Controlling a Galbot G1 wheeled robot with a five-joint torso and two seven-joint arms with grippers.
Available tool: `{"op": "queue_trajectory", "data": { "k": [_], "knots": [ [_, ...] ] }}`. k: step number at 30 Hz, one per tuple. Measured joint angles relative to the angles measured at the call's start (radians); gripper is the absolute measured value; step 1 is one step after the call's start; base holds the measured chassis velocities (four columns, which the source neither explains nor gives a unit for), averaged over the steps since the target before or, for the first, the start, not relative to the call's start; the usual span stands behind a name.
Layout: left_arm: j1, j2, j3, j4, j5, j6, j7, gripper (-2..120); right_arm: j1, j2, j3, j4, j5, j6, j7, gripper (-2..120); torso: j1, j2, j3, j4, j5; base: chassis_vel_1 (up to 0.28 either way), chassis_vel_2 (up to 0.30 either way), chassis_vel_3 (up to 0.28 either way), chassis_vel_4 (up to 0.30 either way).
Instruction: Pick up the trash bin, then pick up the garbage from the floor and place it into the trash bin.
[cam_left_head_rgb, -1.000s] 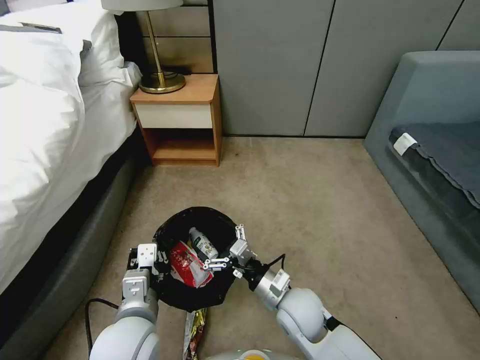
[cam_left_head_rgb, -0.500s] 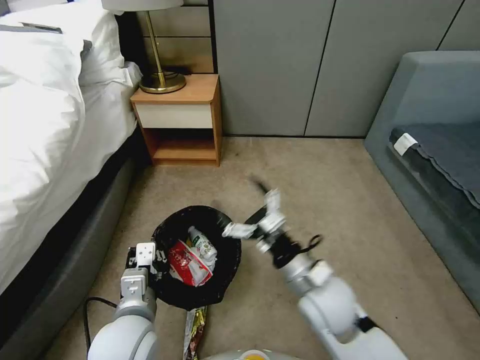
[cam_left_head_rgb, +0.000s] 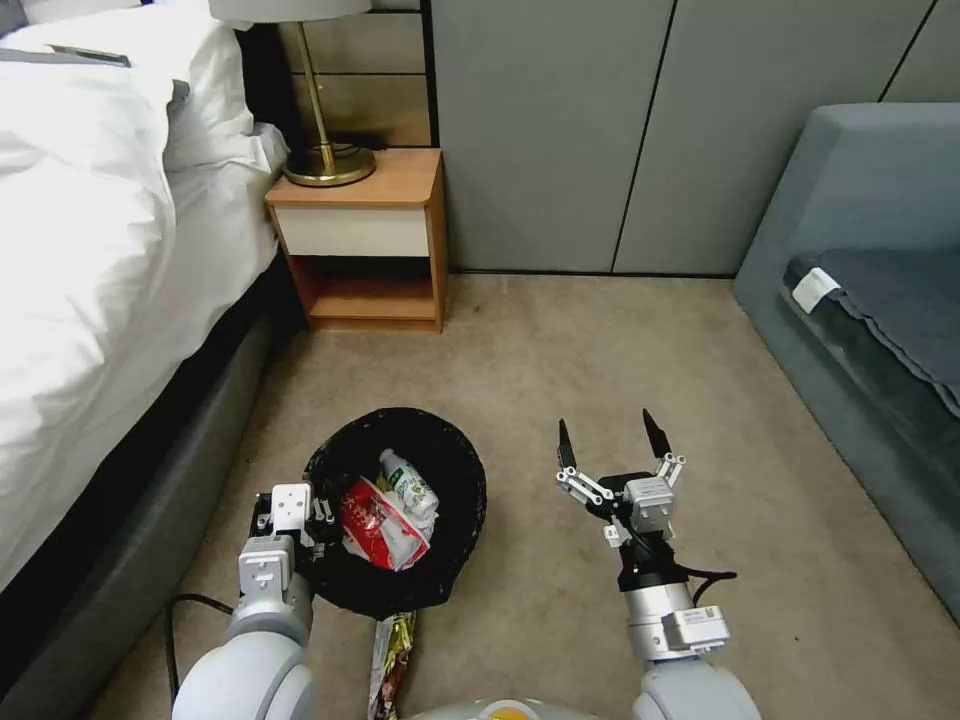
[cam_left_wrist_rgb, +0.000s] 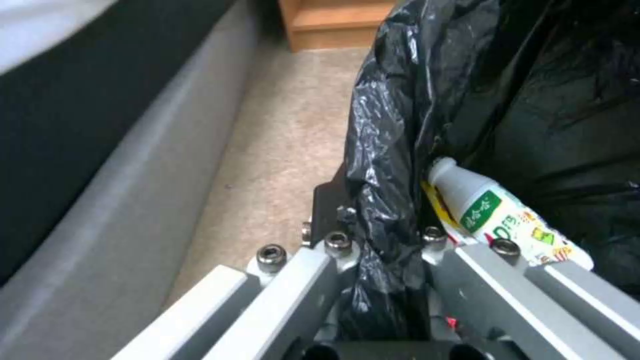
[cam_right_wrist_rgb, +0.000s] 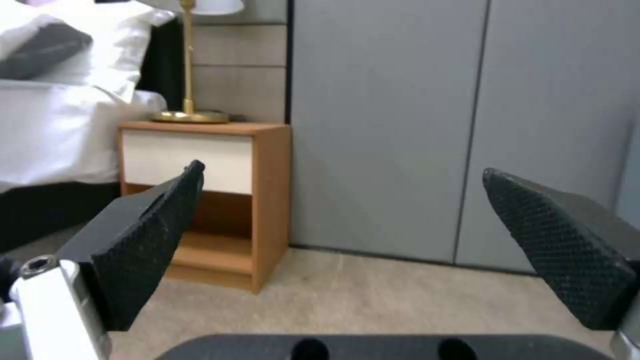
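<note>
From the head view, the trash bin (cam_left_head_rgb: 400, 505) is held up off the carpet beside the bed (cam_left_head_rgb: 90, 260), holding a red wrapper (cam_left_head_rgb: 378, 522); the right gripper (cam_left_head_rgb: 612, 440) hovers beside it, jaws apart. At the left wrist, the left gripper (cam_left_wrist_rgb: 380, 250) is clamped on the bin's black-bagged rim; a green-labelled bottle (cam_left_wrist_rgb: 497, 215) lies inside, writing unreadable. The right wrist faces a nightstand (cam_right_wrist_rgb: 207, 200).

We see soft, even room light with faint shadows on the carpet (cam_left_head_rgb: 600, 360), a dark gap beneath the bed (cam_left_head_rgb: 150, 450), and mild blur on the left wrist view's close black bag (cam_left_wrist_rgb: 393, 150).
</note>
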Motion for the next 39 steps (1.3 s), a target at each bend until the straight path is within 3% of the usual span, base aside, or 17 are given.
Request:
{"op": "queue_trajectory", "data": {
  "k": [11, 39],
  "knots": [
    [0.032, -0.013, -0.004, -0.022, 0.006, 0.000, 0.000, 0, 0.022, -0.011, -0.006, 0.010, 0.075, -0.023, -0.008, 100, 0.000, 0.000, 0.000, 0.0000, 0.0000, 0.075, 0.079, 0.077, 0.094],
    [0.045, -0.029, -0.002, -0.032, 0.022, -0.014, 0.005, 0, 0.042, -0.007, -0.015, 0.006, 0.079, -0.019, -0.035, 100, 0.000, 0.000, 0.000, -0.0002, 0.0000, 0.118, 0.124, 0.126, 0.117]
  ]
}}
